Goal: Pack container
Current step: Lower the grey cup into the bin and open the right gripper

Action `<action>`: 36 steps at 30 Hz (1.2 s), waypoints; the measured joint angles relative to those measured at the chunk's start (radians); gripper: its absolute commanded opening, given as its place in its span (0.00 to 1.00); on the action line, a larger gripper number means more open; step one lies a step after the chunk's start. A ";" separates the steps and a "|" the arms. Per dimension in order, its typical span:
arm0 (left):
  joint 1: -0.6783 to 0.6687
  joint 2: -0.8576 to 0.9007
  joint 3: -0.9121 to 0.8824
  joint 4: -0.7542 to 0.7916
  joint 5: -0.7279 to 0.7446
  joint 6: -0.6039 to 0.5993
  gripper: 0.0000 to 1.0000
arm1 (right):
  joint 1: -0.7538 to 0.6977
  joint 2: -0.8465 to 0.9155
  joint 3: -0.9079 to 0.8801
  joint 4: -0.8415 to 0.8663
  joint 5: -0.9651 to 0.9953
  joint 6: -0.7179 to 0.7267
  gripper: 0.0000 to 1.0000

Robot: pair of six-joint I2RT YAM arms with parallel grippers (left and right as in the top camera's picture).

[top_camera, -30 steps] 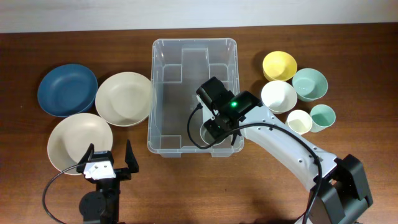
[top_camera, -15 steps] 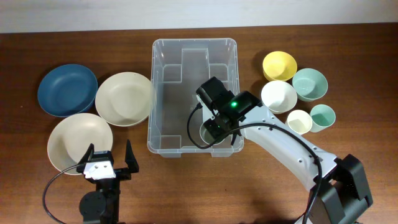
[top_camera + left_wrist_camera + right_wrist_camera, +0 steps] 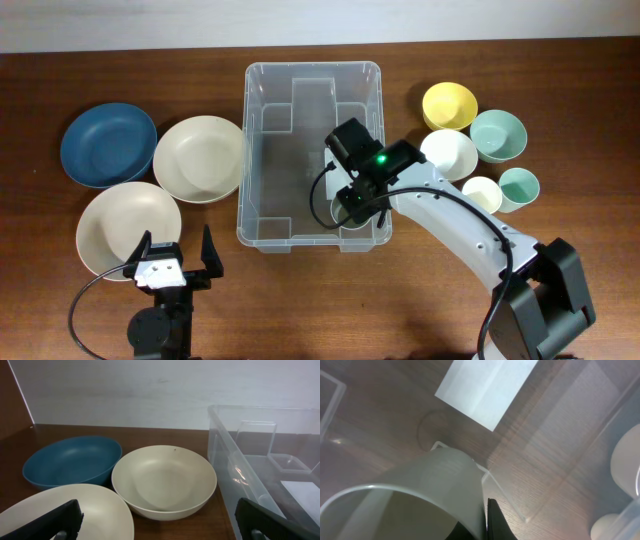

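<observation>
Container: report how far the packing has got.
Done: nothing set down; the container's floor shows only its label. In hand: right gripper holds a pale cup low inside it. Remaining outside: blue bowl, upper cream bowl, lower cream bowl, yellow bowl, green bowl, white bowl, cream cup, green cup. Left gripper open, idle.

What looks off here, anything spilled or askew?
Nothing stands out. The bin sits square and intact; bowls and cups stand upright beside it, with no spills. The right hand holds a pale cup inside the bin, as expected.
</observation>
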 measured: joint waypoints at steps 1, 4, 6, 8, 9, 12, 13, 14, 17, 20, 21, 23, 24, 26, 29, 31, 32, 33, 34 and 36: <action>0.000 0.000 0.000 0.000 0.000 0.000 1.00 | 0.000 0.000 0.000 0.000 0.000 0.000 0.04; 0.000 0.000 0.000 0.000 0.000 0.000 1.00 | -0.002 0.000 0.000 -0.001 0.000 0.000 0.05; 0.000 0.000 0.000 0.000 0.000 0.000 1.00 | -0.002 0.000 0.000 -0.005 0.000 0.000 0.04; 0.000 0.000 0.000 0.000 0.000 0.000 1.00 | -0.002 0.000 0.000 -0.011 0.000 0.000 0.04; 0.000 0.000 0.000 0.000 0.000 0.000 1.00 | -0.002 0.000 0.000 -0.014 0.000 0.000 0.04; 0.000 0.000 0.000 0.000 0.000 0.000 1.00 | -0.002 0.000 0.000 -0.024 0.000 0.000 0.04; 0.000 0.000 0.000 0.000 0.000 0.000 1.00 | -0.002 0.000 0.000 -0.025 0.000 0.000 0.04; 0.000 0.000 0.000 0.000 0.000 0.000 1.00 | -0.002 0.000 0.000 -0.026 0.000 0.000 0.04; 0.000 0.000 0.000 0.000 0.000 0.000 1.00 | -0.002 0.000 0.000 -0.027 0.000 0.000 0.04; 0.000 0.000 0.000 0.000 0.000 0.000 1.00 | -0.002 0.000 0.000 -0.030 0.000 0.000 0.04; 0.000 0.000 0.000 0.000 0.000 0.000 1.00 | -0.002 0.000 0.000 -0.030 0.000 0.000 0.04; 0.000 0.000 0.000 0.000 0.000 0.000 1.00 | -0.002 0.000 0.000 -0.030 0.000 0.000 0.04; 0.000 0.000 0.000 0.000 0.000 0.000 1.00 | -0.002 0.000 0.000 -0.030 0.000 0.000 0.04; 0.000 0.000 0.000 0.000 0.000 0.000 1.00 | -0.002 0.000 0.000 -0.030 -0.001 0.000 0.04; 0.000 0.000 0.000 0.000 0.000 0.000 1.00 | -0.002 0.000 0.000 -0.030 -0.010 0.000 0.09; 0.000 0.000 0.000 0.000 0.000 0.000 1.00 | -0.002 0.000 0.000 -0.029 -0.019 0.006 0.27; 0.000 0.000 0.000 0.000 0.000 0.000 1.00 | -0.002 0.000 0.000 -0.030 -0.021 0.007 0.28; 0.000 0.000 0.000 0.000 0.000 0.000 1.00 | -0.002 0.000 0.000 -0.029 -0.023 0.005 0.28; 0.000 0.000 0.000 0.000 0.000 0.000 1.00 | -0.002 0.000 0.000 -0.030 -0.024 0.004 0.28; 0.000 0.000 0.000 0.000 0.000 0.000 1.00 | -0.002 0.000 0.000 -0.029 -0.024 0.004 0.28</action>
